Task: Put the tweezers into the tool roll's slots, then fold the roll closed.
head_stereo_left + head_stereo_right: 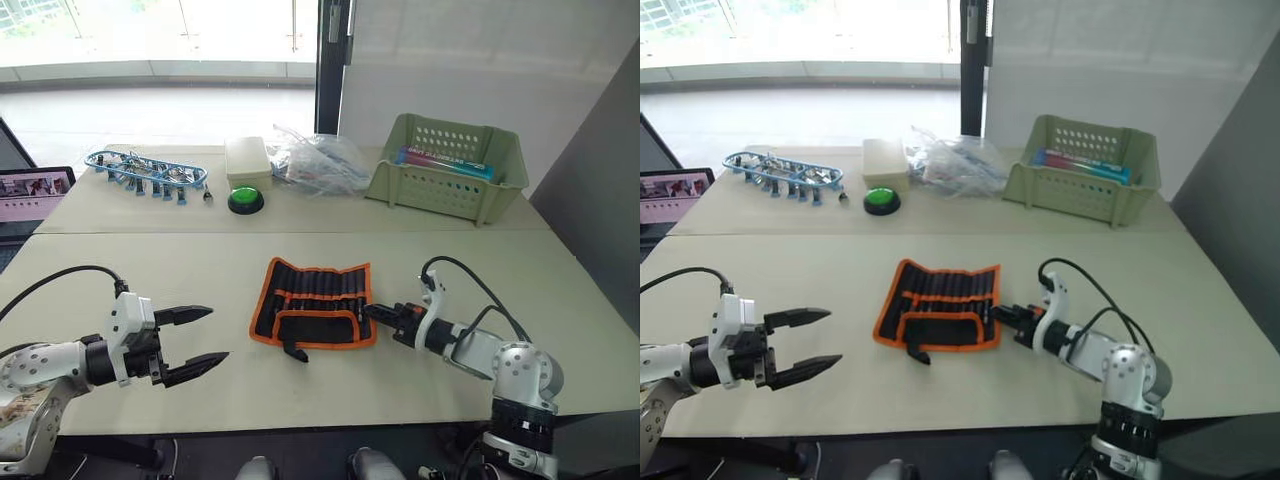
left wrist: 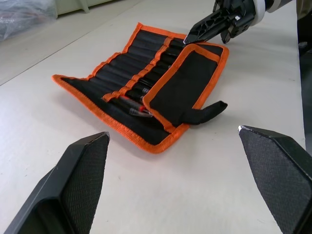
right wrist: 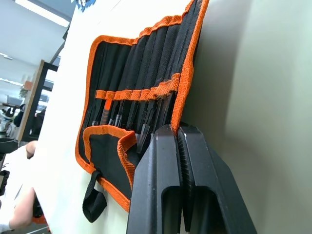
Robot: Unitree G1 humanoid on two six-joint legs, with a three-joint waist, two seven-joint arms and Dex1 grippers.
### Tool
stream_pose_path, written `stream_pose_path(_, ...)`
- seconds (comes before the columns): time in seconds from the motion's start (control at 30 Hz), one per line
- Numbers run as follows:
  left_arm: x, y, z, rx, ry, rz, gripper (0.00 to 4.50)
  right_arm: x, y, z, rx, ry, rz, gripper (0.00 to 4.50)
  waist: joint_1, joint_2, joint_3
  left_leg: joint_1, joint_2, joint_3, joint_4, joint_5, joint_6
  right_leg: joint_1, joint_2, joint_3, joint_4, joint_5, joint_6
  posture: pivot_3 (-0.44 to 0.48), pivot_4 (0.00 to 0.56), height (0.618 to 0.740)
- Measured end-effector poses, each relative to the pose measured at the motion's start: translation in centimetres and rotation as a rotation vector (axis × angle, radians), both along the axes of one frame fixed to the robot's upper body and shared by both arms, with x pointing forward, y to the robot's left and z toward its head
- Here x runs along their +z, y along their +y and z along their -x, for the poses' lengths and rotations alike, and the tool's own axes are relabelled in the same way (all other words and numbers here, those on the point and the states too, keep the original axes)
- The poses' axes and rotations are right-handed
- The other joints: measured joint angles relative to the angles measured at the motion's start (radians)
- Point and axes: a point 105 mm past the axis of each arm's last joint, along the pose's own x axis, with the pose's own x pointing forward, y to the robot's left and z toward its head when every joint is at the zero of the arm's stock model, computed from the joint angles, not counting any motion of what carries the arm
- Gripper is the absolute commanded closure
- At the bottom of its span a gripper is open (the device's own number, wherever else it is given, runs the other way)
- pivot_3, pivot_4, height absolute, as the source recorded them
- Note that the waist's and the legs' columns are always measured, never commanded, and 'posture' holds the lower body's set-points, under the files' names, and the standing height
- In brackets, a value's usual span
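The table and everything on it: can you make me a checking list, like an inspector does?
Surface: pale table, a seam running across it.
Job's things: tool roll lies open and flat, its lower flap folded up; tweezers sit in the slots.
Clutter: green basket, clear plastic bags, green button, cream box, blue oval clip hanger, all on the far half.
Grippers: left gripper open, off the roll's left side; right gripper shut, tips at the roll's right edge.
Cables: black cable looping over the right arm; another on the left arm.
Surroundings: window behind, screen at the far left.
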Motion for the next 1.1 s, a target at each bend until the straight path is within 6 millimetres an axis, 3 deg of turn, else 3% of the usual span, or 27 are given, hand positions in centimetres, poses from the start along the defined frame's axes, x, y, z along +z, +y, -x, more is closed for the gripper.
stream_pose_path(0.13,-0.3,-0.2,0.0,-0.002,0.008,0.000,0.00,0.8,-1.5,-0.1,-0.006,-0.015,0.032,4.48,-0.001,0.001,0.000,0.000,0.000,0.000,0.000,0.000,0.000,0.000,0.000,0.000,0.000,0.000,0.000,0.000,0.150,0.738)
stream_pose_path(0.27,-0.5,-0.4,0.0,-0.007,0.016,0.000,0.00,1.5,-1.1,-0.1,0.024,-0.018,0.042,4.48,-0.009,0.001,0.000,0.000,0.001,0.000,0.000,0.000,0.000,0.000,0.001,0.000,0.001,0.000,0.000,0.000,0.150,0.738)
stream_pose_path(0.5,-0.7,-0.5,0.0,-0.010,0.021,0.003,0.00,3.7,4.6,-0.6,0.096,-0.061,0.014,4.48,-0.014,0.001,0.001,0.000,0.002,-0.001,0.000,0.000,0.000,-0.001,0.003,0.000,0.002,0.000,0.000,0.000,0.150,0.738)
stream_pose_path(0.67,-0.7,-0.5,0.0,-0.007,0.022,0.002,0.00,2.7,7.7,-0.7,0.099,-0.025,0.062,4.48,-0.012,0.002,0.001,-0.001,0.000,-0.001,0.000,0.000,0.000,-0.001,0.000,0.000,0.001,0.001,-0.002,0.000,0.150,0.738)
stream_pose_path(0.97,-0.7,-0.4,-0.1,-0.002,0.020,0.001,0.00,-0.3,9.3,-1.4,0.051,-0.012,0.196,4.48,-0.016,0.002,0.001,0.001,0.001,0.000,0.000,0.000,0.000,0.000,0.001,0.000,0.001,0.001,-0.002,0.000,0.150,0.738)
stream_pose_path(1.1,-0.8,-0.4,-0.1,0.000,0.020,-0.002,0.00,-0.2,9.9,-1.4,0.056,-0.034,0.167,3.25,-0.016,0.002,0.001,0.002,0.001,-0.001,0.000,0.000,0.000,0.000,0.001,0.000,0.002,0.001,-0.002,0.000,0.150,0.738)
